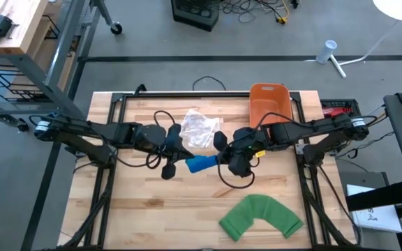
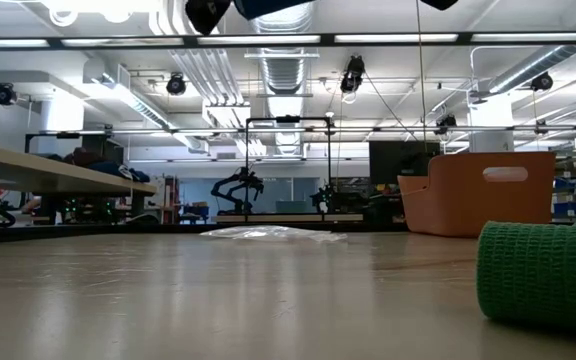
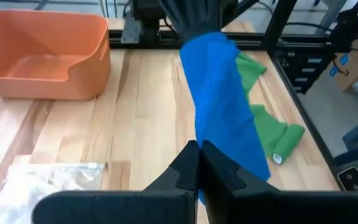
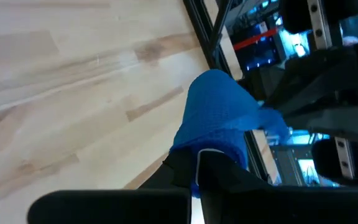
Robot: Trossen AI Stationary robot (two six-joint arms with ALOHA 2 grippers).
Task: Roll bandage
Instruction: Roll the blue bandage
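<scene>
A blue bandage (image 1: 201,164) hangs in the air between my two grippers, high above the table; its underside shows at the top of the low view (image 2: 273,8). My left gripper (image 1: 184,157) is shut on one end and my right gripper (image 1: 221,154) on the other. In the left wrist view the blue strip (image 3: 219,99) runs from my own fingers to the right gripper (image 3: 197,18). A green bandage (image 1: 260,216) lies curved on the table near the front right, with one rolled end (image 2: 543,270). My left gripper pinches the end of the blue bandage (image 3: 211,152) between its two shut fingers. The strip runs away from the fingers to the other gripper, lifted clear of the table. My right gripper pinches the other end of the blue bandage (image 4: 213,140) between its two shut fingers. The cloth bunches up just past the fingertips, clear of the table.
An orange bin (image 1: 269,104) stands at the table's far right. A clear plastic bag (image 1: 199,129) lies at the far middle. The table's dark frame rails (image 1: 187,94) run along the edges. Bare wood (image 1: 145,209) lies at the near left.
</scene>
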